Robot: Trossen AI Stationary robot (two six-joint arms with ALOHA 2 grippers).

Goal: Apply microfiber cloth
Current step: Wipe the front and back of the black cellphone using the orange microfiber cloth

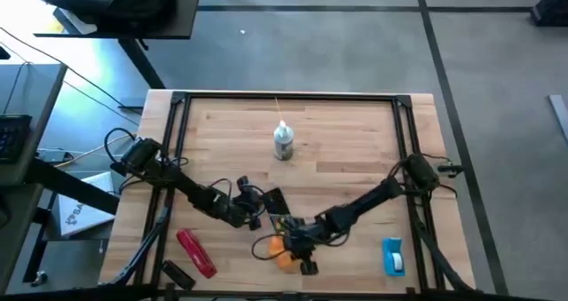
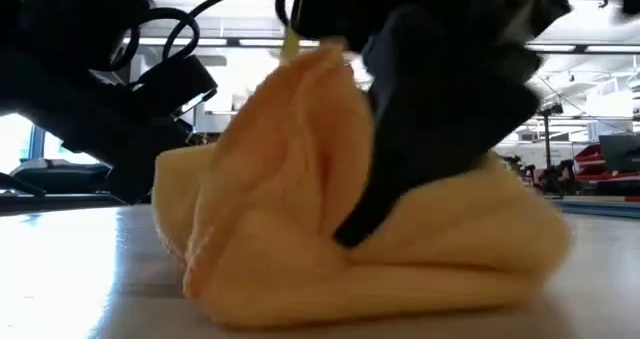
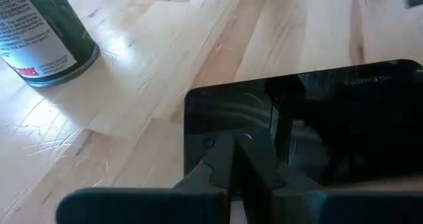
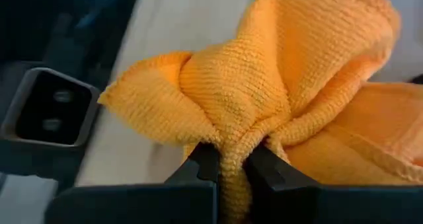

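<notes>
- The light wooden surface [image 1: 355, 141] with its dark metal frame carries everything. Its far half is bare apart from one can, so there is plenty of open room there. The work sits crowded at the near edge, between the two arms.
- The flat black rectangular phone [image 3: 310, 128] lies just left of centre near the front. The left end effector [image 3: 241, 168] has its fingers drawn together at the phone's near edge; I judge it is steadying the phone.
- The small bright orange microfiber cloth [image 4: 277, 85] sits bunched on the surface at the front edge, just beside the phone on its near right. It is not yet on the screen.
- The right end effector [image 4: 231, 168] is clamped on a gathered fold of the cloth. I judge the pick-up done; carrying the cloth to the phone and wiping are left.
- Room is tight: the two end effectors are near each other, and the front frame rail is just beside the cloth.
- The green-and-white spray can [image 1: 282, 142] stands upright, well apart toward the far side.
- A red oblong tool [image 1: 196, 251] lies near the front left, and a blue-and-white object [image 1: 393, 255] near the front right, both clear of the short path.
</notes>
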